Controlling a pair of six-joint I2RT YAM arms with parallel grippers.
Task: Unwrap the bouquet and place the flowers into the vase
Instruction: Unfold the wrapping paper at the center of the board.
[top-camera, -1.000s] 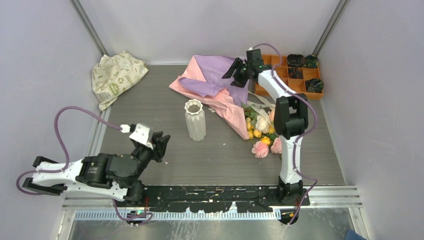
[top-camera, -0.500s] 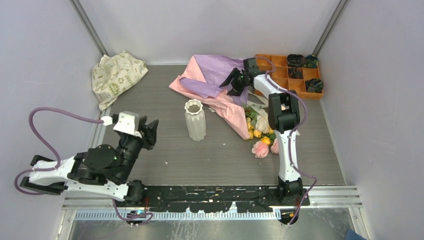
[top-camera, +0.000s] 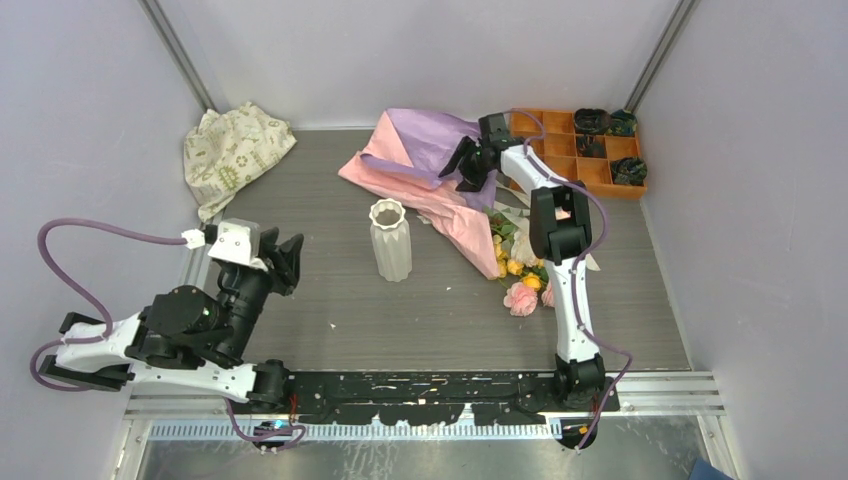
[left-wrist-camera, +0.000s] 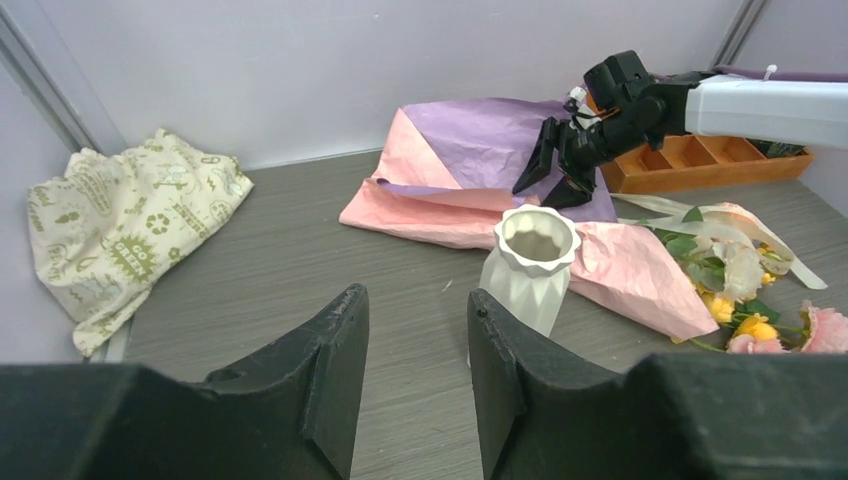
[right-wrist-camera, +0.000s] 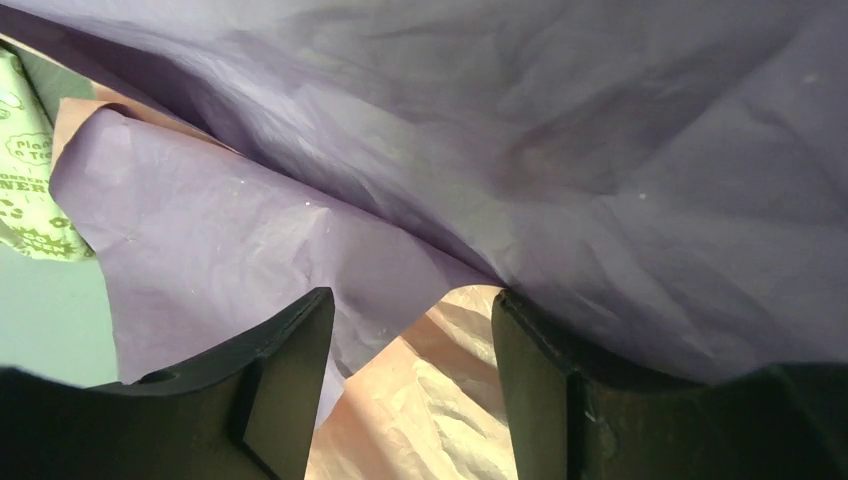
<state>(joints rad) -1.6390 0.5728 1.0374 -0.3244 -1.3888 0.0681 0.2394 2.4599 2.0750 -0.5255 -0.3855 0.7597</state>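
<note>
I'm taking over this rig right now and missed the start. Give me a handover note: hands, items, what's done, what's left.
Left hand: open, empty, high at the table's left, facing the vase.
Right hand: open, over the purple face of the paper, gripping nothing.
Flowers: lying on the table right of the vase, partly on the paper's near end.
Done: paper spread open.
Left: lift flowers into the upright, empty vase.

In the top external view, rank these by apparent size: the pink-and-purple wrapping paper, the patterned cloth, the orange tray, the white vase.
1. wrapping paper, clearly largest.
2. patterned cloth and orange tray: about alike, and the tray is partly behind the right arm, so not ranked.
3. white vase, smallest.
</note>
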